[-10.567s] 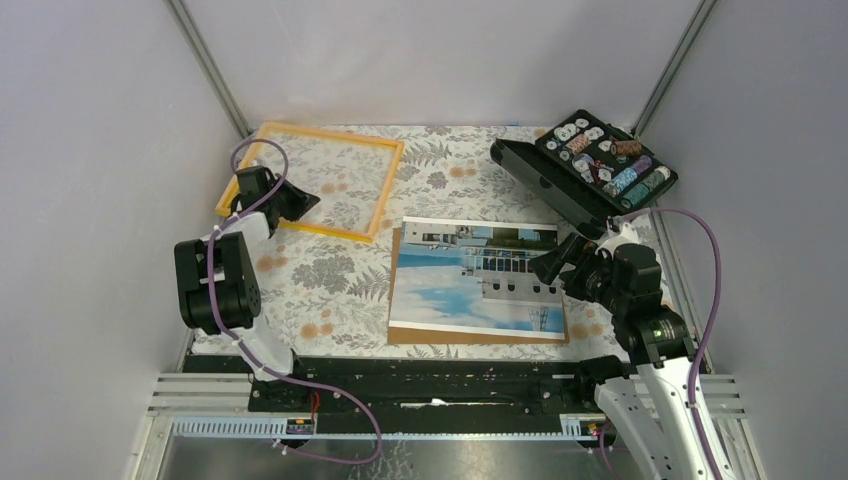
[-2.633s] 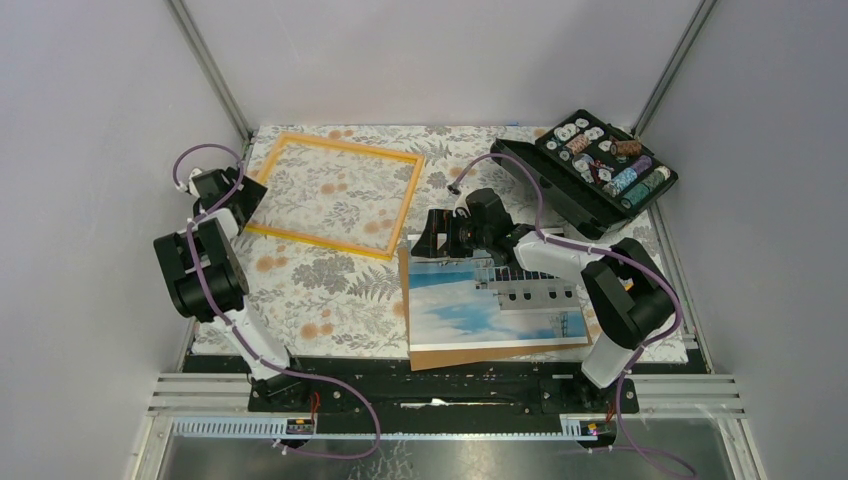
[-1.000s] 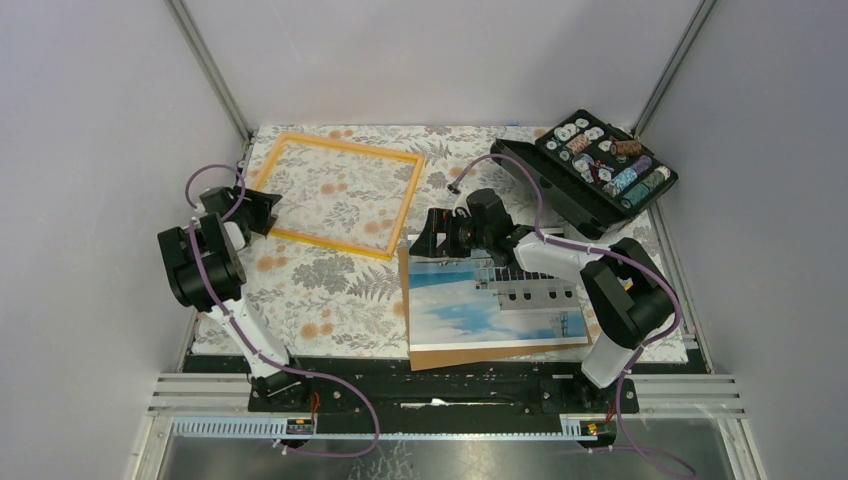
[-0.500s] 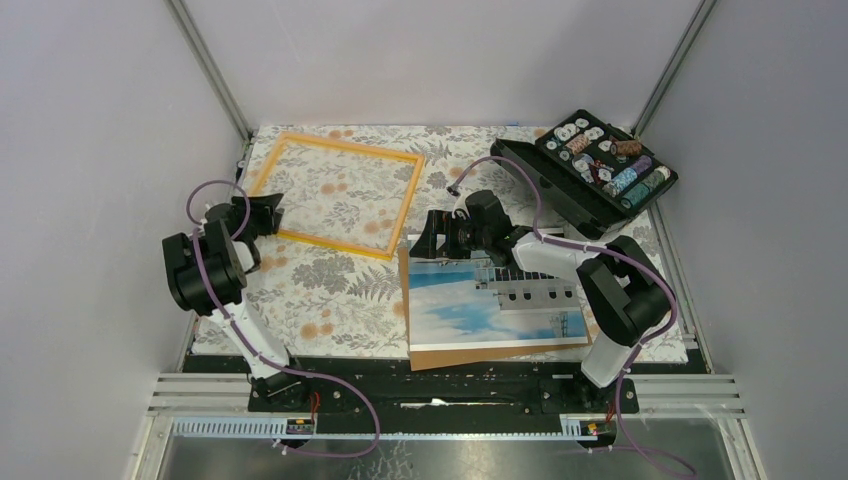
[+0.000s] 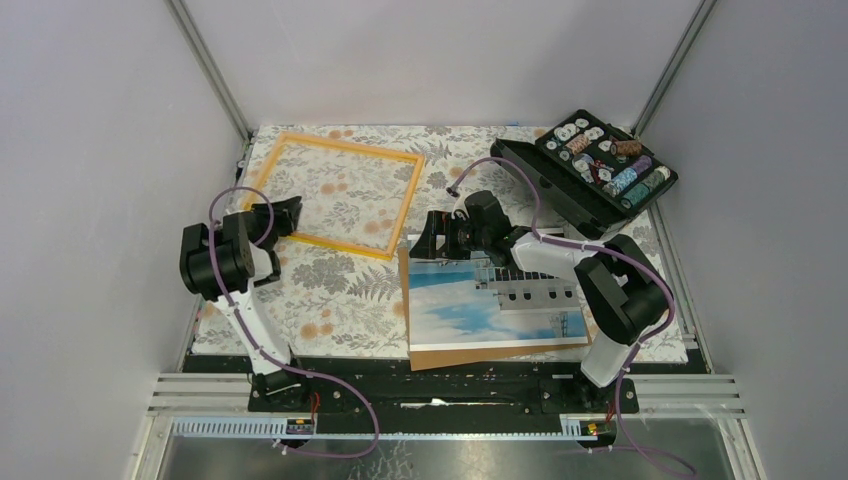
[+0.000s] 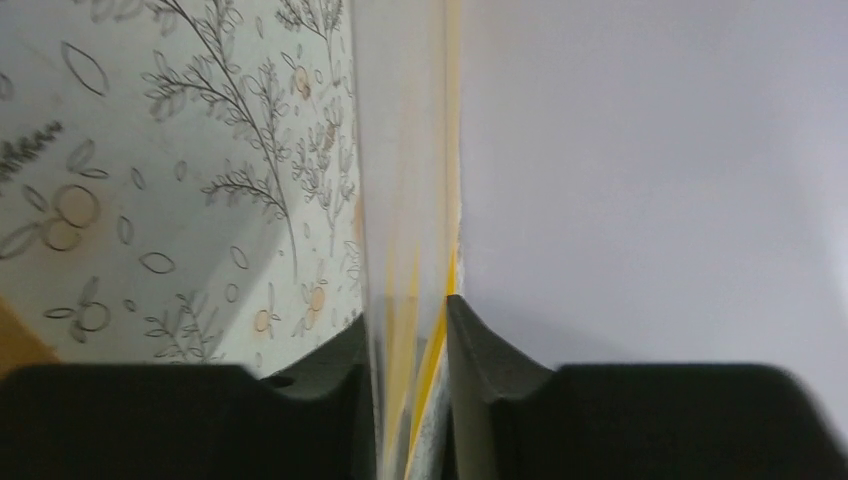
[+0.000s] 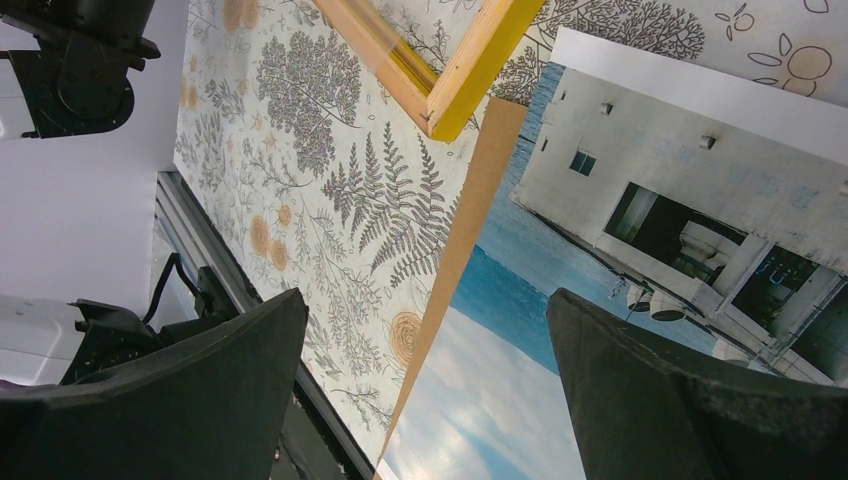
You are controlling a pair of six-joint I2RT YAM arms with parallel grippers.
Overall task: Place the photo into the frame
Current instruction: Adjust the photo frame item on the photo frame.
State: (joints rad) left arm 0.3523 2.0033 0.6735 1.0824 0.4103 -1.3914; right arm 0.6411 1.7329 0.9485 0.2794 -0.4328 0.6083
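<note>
Jaws of the left gripper point(image 6: 405, 330) pinch the near rail of the frame point(image 5: 335, 245), while the right gripper point(image 7: 425, 300) hangs spread wide over the photo point(image 5: 490, 310) lying just beside it, where a loose hold on that thin rail could let the frame slip or twist.

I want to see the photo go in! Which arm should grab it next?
Probably the right arm. The right gripper hangs open over the far corner of the photo; the left gripper is busy at the frame, its edge between the fingers.
</note>
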